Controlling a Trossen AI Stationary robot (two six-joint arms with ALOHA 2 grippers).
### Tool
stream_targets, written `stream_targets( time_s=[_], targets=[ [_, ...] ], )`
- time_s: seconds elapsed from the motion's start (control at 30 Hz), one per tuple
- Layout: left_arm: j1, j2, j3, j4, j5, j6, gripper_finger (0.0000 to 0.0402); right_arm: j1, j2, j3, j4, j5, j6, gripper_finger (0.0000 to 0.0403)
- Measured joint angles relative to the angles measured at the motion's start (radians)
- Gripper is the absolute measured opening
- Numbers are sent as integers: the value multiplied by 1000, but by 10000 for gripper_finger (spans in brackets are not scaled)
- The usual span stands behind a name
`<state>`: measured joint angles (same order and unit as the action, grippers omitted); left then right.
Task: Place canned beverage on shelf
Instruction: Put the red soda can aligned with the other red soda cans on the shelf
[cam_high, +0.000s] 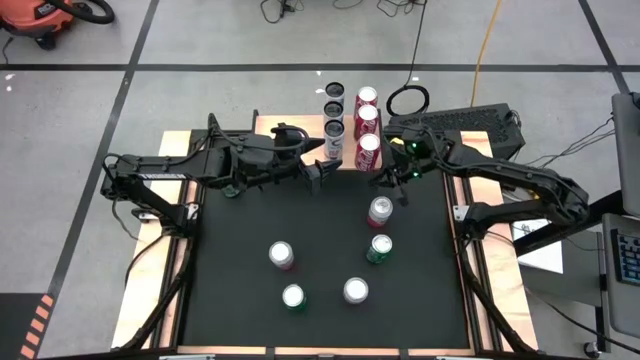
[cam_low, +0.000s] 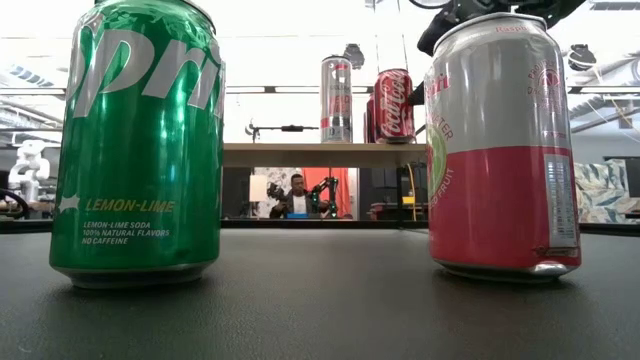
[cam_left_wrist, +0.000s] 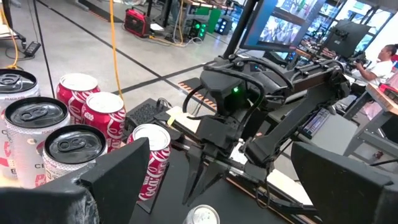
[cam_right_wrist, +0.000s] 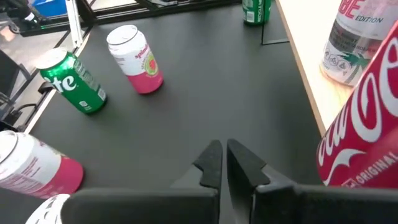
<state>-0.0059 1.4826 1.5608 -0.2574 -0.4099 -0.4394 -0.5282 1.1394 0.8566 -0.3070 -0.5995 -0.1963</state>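
Observation:
The shelf (cam_high: 300, 128), a low stand with a light wood top, stands at the table's far edge. Two rows of cans stand on it: silver ones (cam_high: 334, 127) and red cola ones (cam_high: 367, 120). Several more cans stand on the black table: a pink-and-white one (cam_high: 380, 211), a green one (cam_high: 379, 247), and others nearer the front. My right gripper (cam_high: 386, 181) is shut on nothing. It hovers above the table just in front of the shelf, beside the nearest red can (cam_right_wrist: 364, 137) and beyond the pink-and-white can. My left gripper (cam_high: 322, 178) hangs open in front of the shelf's silver cans.
Toward the near edge stand a pink can (cam_high: 282, 255), a green can (cam_high: 293, 296) and a silver-topped can (cam_high: 356, 290). Wooden rails (cam_high: 172, 215) run along the table's sides. A black keyboard (cam_high: 470, 120) lies behind the right arm. Bare black tabletop (cam_right_wrist: 211, 81) lies under the right gripper.

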Motion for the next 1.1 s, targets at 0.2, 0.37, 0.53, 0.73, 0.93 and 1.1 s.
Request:
stream_targets(
  time_s=[0.2,0.37,0.53,0.73,0.93,1.1],
  targets=[
    [0,0,0,-26,0,0,393,0,28,0,24,1,4,1],
    [0,0,0,-24,0,0,393,-1,29,0,31,57,14,1],
    [0,0,0,-24,0,1,393,-8,29,0,55,80,38,0],
    [0,0,0,-24,-7,2,393,-9,29,0,57,106,39,0],
    [0,0,0,-24,-13,2,393,-9,29,0,65,173,37,0],
    [0,0,0,-24,-14,2,393,-9,29,0,100,184,53,0]
  ],
)
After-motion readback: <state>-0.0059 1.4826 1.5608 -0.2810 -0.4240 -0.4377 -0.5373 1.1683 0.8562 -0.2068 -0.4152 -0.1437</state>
